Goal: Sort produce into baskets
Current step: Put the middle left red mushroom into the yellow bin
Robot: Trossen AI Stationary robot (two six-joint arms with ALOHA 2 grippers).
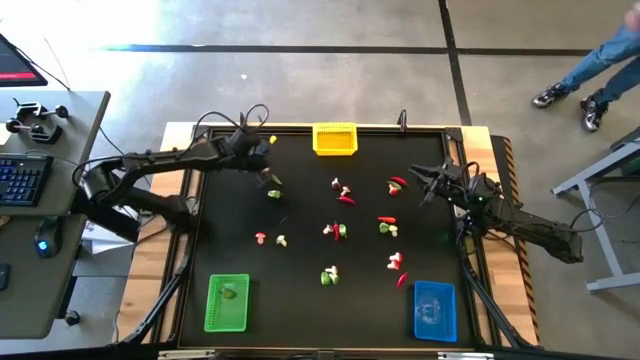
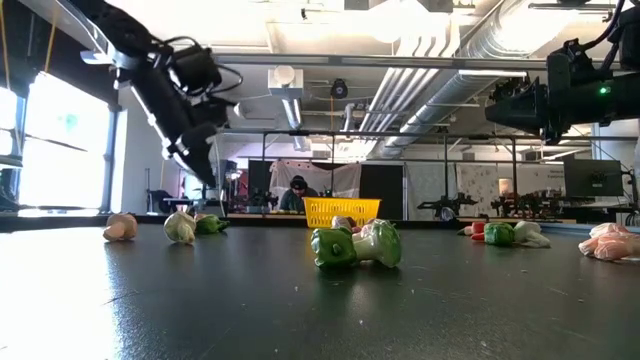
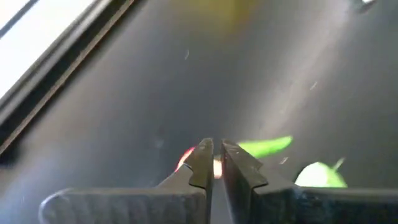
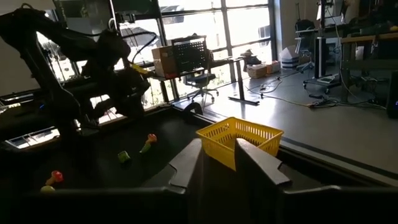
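The left gripper (image 1: 268, 172) hangs over the counter (image 1: 300, 290) near the yellow basket (image 1: 335, 139), fingers almost together, holding nothing; a small red and green vegetable piece (image 1: 273, 181) lies just under it. The right gripper (image 1: 428, 186) hovers near a red pepper piece (image 1: 398, 184), fingers slightly apart, empty. Other produce lies scattered mid-counter.

**Both arms raised, pincers narrowly parted**

The left arm reaches in from its own side, elbow bent, and angles its wrist downward, so the left pincer (image 1: 268, 172) points at the bench surface from above. Its two dark fingers (image 3: 202, 163) stand nearly parallel with only a thin slit between them. The right arm stretches in from the opposite side, held higher, its wrist roughly level. The right pincer (image 1: 428, 185) shows a narrow gap between its fingers (image 4: 186, 165), nothing between them.
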